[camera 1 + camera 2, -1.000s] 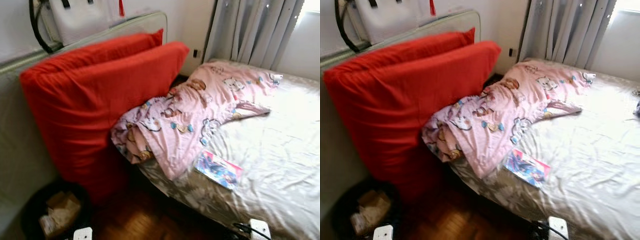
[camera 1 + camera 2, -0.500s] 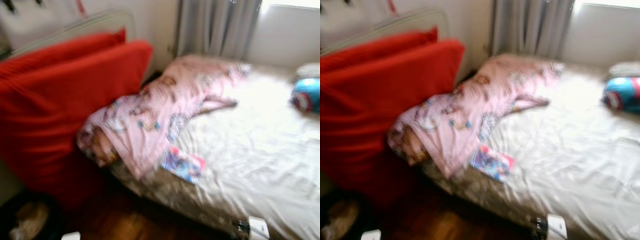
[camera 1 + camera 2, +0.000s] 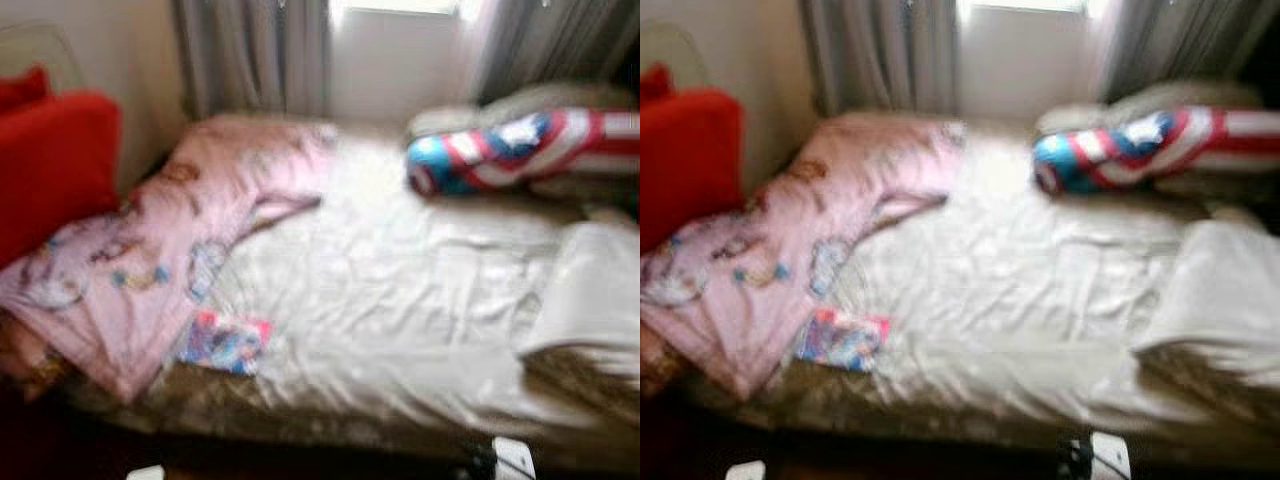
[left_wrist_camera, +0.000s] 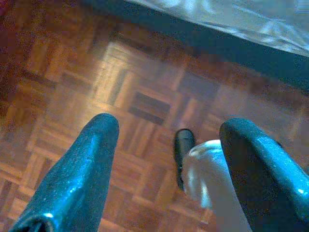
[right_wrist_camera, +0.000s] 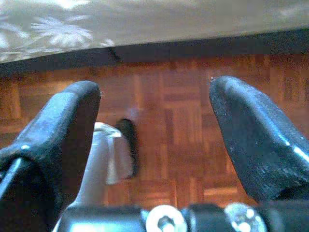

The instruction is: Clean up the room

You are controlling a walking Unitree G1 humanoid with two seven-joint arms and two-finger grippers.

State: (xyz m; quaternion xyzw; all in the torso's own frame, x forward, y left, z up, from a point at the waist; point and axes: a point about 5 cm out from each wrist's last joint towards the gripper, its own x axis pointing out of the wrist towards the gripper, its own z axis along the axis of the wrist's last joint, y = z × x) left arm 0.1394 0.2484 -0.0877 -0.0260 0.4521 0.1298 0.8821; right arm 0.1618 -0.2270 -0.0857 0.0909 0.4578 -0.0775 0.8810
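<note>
Both arms hang idle over the parquet floor (image 4: 72, 72): the left tool (image 4: 169, 159) points down with its black fingers spread apart and nothing between them, and the right tool (image 5: 154, 140) hangs the same way, fingers wide and empty, with the flowered edge of the bed (image 5: 145, 24) just beyond it. At the near edge of the bed a small colourful booklet (image 3: 225, 342) lies flat on the white sheet (image 3: 380, 290), touching the hem of the rumpled pink blanket (image 3: 150, 250) that trails down the left side. Further in, a folded white cloth (image 3: 590, 290) sits at the right edge, and beyond it a red, white and blue striped pillow (image 3: 520, 150) rests near the grey curtains (image 3: 250, 55) and the bright window. What has changed in the last second is the view itself: the head has swung to the right, so the red cushions (image 3: 55, 160), which were large on the left, now sit at the left margin, the bin has gone out of sight, and the striped pillow and white cloth have come in. The things have not moved; the picture is blurred with turning. In my judgement the robot is still surveying, and no item has yet been chosen.
</note>
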